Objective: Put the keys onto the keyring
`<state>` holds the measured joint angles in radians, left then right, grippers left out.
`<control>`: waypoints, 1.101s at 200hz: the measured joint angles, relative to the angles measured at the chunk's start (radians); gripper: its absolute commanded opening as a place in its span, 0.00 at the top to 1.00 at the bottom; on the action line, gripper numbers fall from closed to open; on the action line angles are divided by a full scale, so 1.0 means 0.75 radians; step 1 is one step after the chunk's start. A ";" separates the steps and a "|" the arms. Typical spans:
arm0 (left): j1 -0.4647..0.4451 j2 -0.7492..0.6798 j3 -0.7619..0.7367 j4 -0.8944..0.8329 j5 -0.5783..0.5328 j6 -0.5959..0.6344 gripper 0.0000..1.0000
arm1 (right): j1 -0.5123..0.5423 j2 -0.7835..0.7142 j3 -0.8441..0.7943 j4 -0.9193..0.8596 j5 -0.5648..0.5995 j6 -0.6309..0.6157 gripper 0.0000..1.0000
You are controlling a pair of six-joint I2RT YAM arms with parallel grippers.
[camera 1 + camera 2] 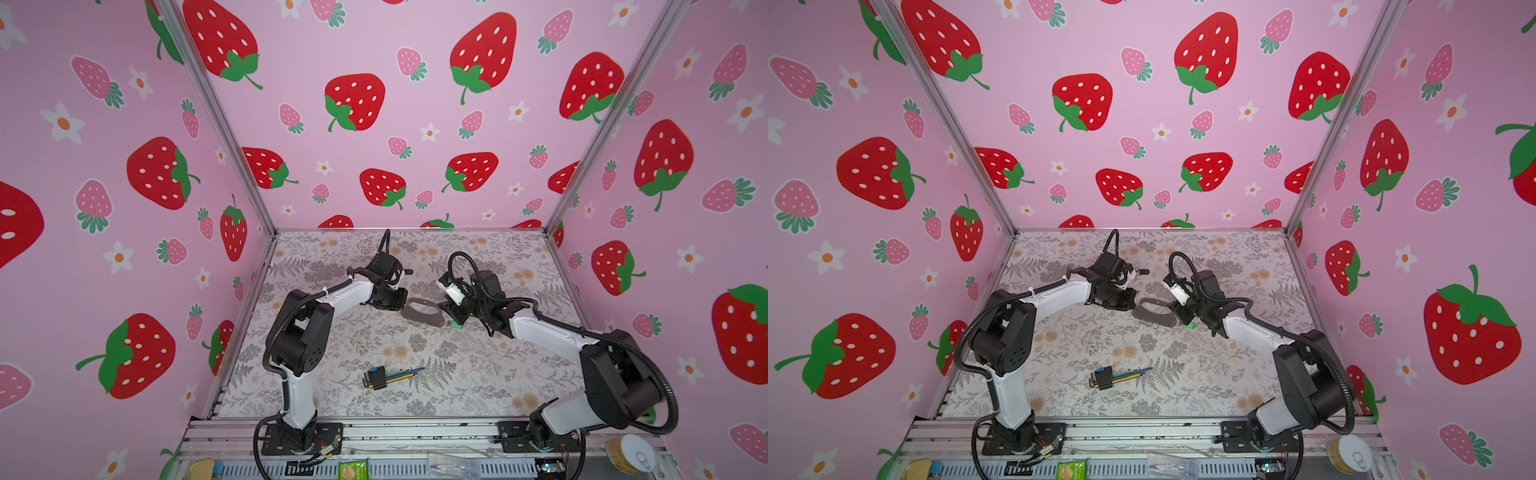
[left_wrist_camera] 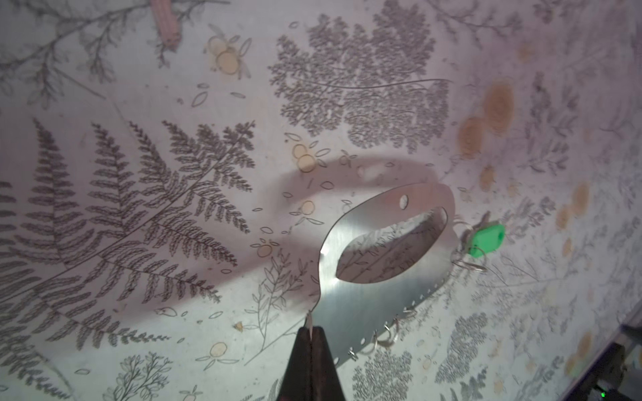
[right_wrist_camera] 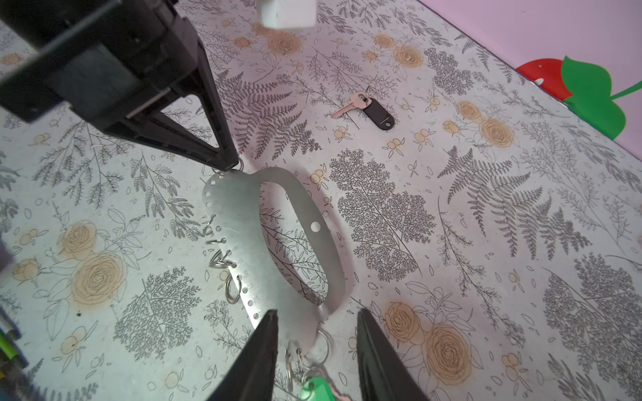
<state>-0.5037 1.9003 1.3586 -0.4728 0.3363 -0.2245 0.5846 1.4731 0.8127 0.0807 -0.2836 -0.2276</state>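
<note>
Both top views: even, bright, diffuse light. Strong wide-angle bowing of the pink strawberry-print walls (image 1: 104, 257) toward the edges. Fine detail is soft.

Left wrist view: dimmer. 1 white glare patch on the flat silvery looped keyring plate (image 2: 375, 305). Its broad soft shadow falls on the grey floral table mat (image 2: 139, 69).

Right wrist view: bright. The near black body of the left gripper (image 3: 231, 165) is out of focus.

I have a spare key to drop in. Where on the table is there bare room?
Bare: the table between the hex wrenches and the right arm, and the far right corner. Crowded: the middle, where the left pincer and right pincer flank the keyring and green-tag key; the black-tag key lies beyond.
</note>
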 measured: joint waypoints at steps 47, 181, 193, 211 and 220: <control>-0.031 -0.220 0.067 -0.119 0.202 0.303 1.00 | -0.010 -0.231 -0.052 0.004 -0.117 -0.058 0.60; -0.107 -0.495 0.090 -0.254 0.425 0.739 1.00 | -0.023 -0.440 -0.121 0.107 -0.503 -0.013 0.62; -0.124 -0.513 0.091 -0.264 0.422 0.798 1.00 | -0.023 -0.440 -0.121 0.107 -0.549 -0.017 0.63; -0.157 -0.518 0.114 -0.302 0.396 0.887 1.00 | -0.023 -0.440 -0.121 0.105 -0.616 -0.031 0.67; -0.175 -0.517 0.128 -0.321 0.378 0.929 1.00 | -0.023 -0.440 -0.121 0.104 -0.644 -0.040 0.69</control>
<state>-0.6353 1.5127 1.4544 -0.7139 0.6201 0.4725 0.5671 1.1427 0.7223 0.1585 -0.7666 -0.2577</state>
